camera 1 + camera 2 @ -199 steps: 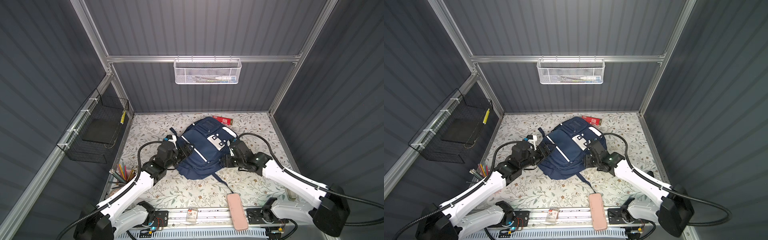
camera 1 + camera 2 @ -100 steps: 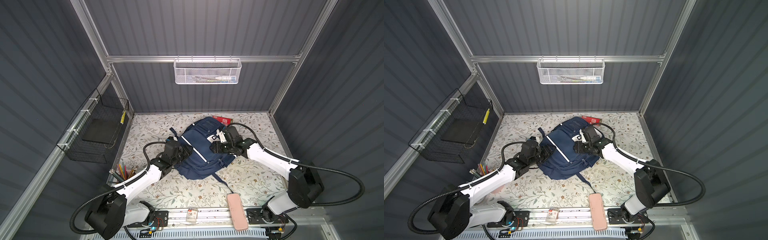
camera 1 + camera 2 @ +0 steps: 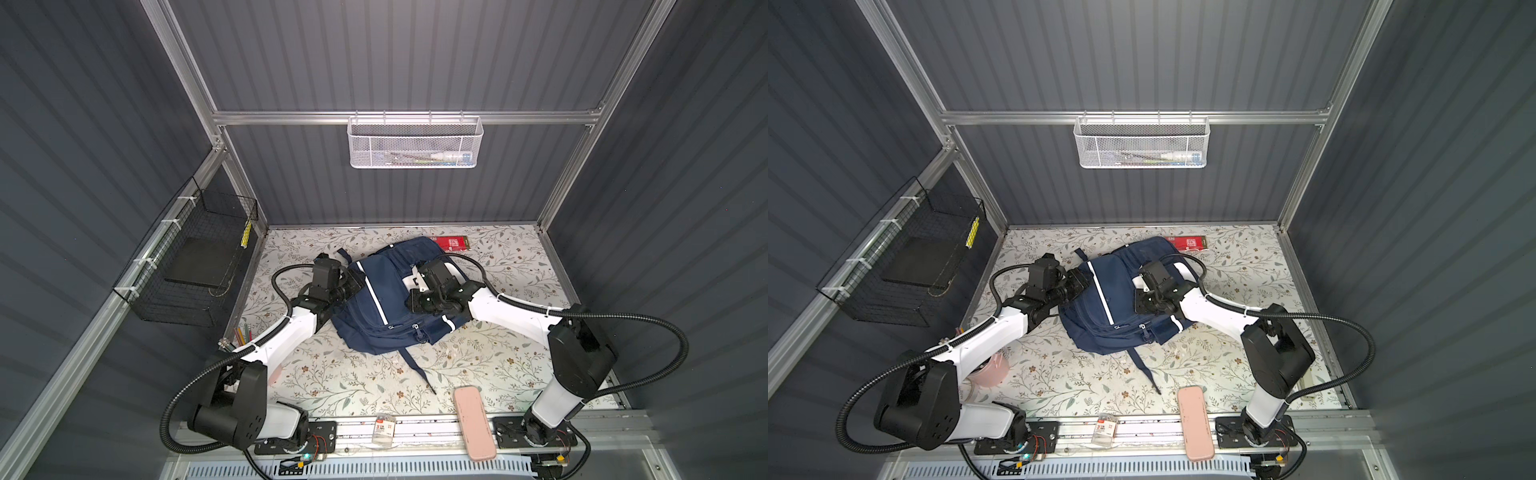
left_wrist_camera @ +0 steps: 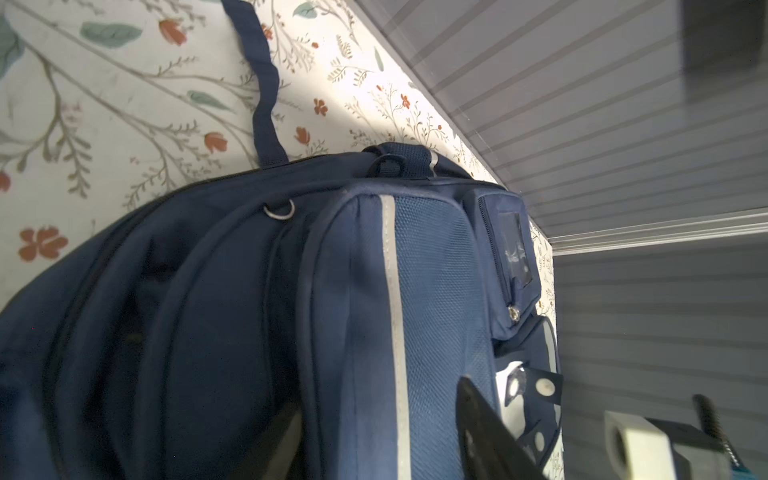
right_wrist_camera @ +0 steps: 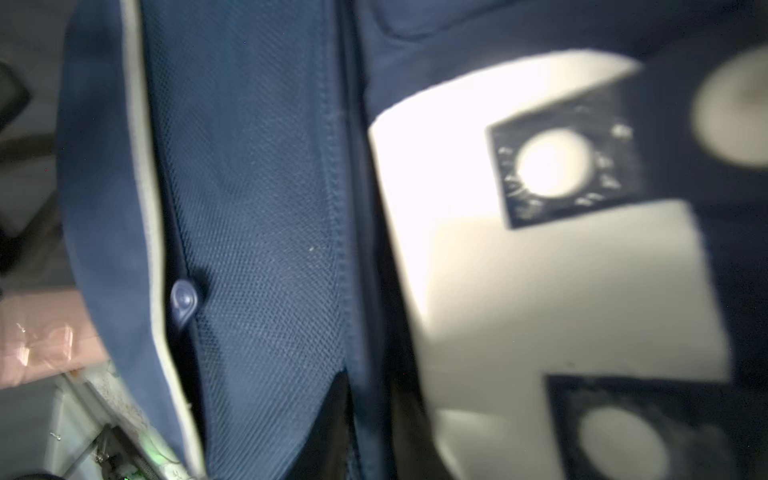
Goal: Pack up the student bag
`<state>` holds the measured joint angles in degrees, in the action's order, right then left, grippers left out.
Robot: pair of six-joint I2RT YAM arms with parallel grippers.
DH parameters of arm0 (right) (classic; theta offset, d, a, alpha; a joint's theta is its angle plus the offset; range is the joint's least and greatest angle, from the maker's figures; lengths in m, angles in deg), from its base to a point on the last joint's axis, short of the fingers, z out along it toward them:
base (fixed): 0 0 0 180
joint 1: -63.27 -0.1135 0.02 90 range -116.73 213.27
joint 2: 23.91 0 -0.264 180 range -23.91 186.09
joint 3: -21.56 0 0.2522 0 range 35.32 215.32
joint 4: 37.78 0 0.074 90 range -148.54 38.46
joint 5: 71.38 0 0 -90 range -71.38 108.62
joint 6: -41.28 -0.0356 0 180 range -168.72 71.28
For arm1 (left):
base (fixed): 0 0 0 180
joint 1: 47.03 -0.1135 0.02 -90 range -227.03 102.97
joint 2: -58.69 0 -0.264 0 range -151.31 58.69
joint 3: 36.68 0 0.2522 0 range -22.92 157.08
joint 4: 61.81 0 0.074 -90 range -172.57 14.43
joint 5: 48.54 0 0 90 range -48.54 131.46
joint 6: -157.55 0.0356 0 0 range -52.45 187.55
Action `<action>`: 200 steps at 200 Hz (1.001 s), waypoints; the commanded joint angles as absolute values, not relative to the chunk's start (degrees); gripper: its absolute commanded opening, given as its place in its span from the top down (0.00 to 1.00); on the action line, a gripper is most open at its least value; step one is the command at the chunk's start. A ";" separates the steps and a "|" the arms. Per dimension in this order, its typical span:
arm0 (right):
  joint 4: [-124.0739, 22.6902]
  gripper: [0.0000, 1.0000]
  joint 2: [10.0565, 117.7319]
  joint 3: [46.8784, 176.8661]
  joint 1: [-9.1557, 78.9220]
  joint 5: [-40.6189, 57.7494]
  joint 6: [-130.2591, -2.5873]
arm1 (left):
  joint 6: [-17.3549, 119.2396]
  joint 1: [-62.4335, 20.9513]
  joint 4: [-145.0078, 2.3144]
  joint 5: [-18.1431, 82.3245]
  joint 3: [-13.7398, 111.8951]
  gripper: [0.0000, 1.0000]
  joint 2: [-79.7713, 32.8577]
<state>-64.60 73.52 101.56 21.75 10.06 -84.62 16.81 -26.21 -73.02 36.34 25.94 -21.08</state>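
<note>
The student bag [image 3: 382, 299], a large navy-blue fabric backpack with white reflective stripes, is seen lying flat at the centre of the floral-patterned table top [image 3: 511, 266] in both top views, with its loose strap trailing toward the lower middle of the frame. No open compartment can be made out; the main pocket is judged yet to be opened.

The left gripper [image 3: 351, 282] is pressed against the bag's left edge. Two dark fingers are shown in the left wrist view, with a gap between them. The right gripper [image 3: 415, 305] is laid over the bag's front, right of centre, beside the white patch [image 5: 540, 291]. Its fingers are seen at the bottom of the right wrist view, close together on a seam of the bag. A small blue zip puller [image 5: 184, 301] is seen in the blurred right wrist view, untouched as far as can be judged.

Several risks are judged from here. If loose fabric is pinched instead of a puller, the soft bag would be dragged or bunched and no zip opened. If the left side is not steadied firmly, the bag could be slid toward the flat red packet [image 3: 451, 242] behind it. The trailing strap could be snagged by an arm, and the pink oblong case [image 3: 473, 422] at the lower edge could be knocked off its rail
</note>
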 commanded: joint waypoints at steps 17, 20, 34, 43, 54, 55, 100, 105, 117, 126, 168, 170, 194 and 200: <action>-57.06 1.00 74.84 102.52 20.76 7.44 -90.97 | 21.49 -25.15 -77.05 32.29 28.85 0.39 -17.71; -56.33 1.00 74.75 102.30 20.74 7.25 -91.48 | 21.42 -25.07 -77.64 32.92 28.61 0.39 -16.83; -53.30 1.00 74.23 101.34 20.68 7.07 -93.81 | 21.24 -24.97 -81.39 36.81 27.31 0.32 -11.64; -51.75 1.00 73.71 100.86 20.64 7.56 -95.32 | 21.24 -24.89 -83.29 38.76 26.23 0.30 -8.13; -49.36 1.00 72.98 99.92 20.55 8.20 -97.33 | 21.00 -24.27 -84.55 39.26 24.95 0.31 -4.67; -49.09 1.00 72.92 99.88 20.55 8.27 -97.46 | 20.90 -24.18 -84.67 39.26 24.83 0.31 -4.42; -47.52 1.00 72.82 100.33 20.64 9.55 -100.03 | 18.96 -8.53 -89.33 47.31 23.22 0.50 -2.01; -47.49 1.00 72.82 100.40 20.72 9.44 -100.06 | 18.54 -7.18 -89.30 48.46 22.53 0.50 -2.16; -47.64 1.00 72.73 100.61 20.73 9.38 -100.08 | 17.31 -4.24 -87.71 51.72 19.99 0.49 -1.86; -47.67 1.00 72.66 100.62 20.73 9.40 -100.18 | 17.27 -2.25 -86.72 54.49 18.52 0.49 -1.51; -48.64 1.00 72.22 100.55 20.71 9.48 -99.80 | 18.18 2.26 -85.85 62.18 16.33 0.48 -2.58; -48.64 1.00 72.22 100.54 20.68 9.43 -99.81 | 18.16 2.34 -85.56 62.11 16.16 0.48 -2.71; -48.54 1.00 71.95 100.06 20.70 9.39 -99.84 | 17.51 2.98 -84.14 62.61 15.05 0.47 -4.63; -48.49 1.00 71.89 99.94 20.72 9.45 -99.88 | 17.01 2.98 -84.11 62.78 14.85 0.46 -5.12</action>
<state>-52.43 74.07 99.48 20.83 8.95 -99.29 18.21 2.55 -85.22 59.42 16.23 -3.22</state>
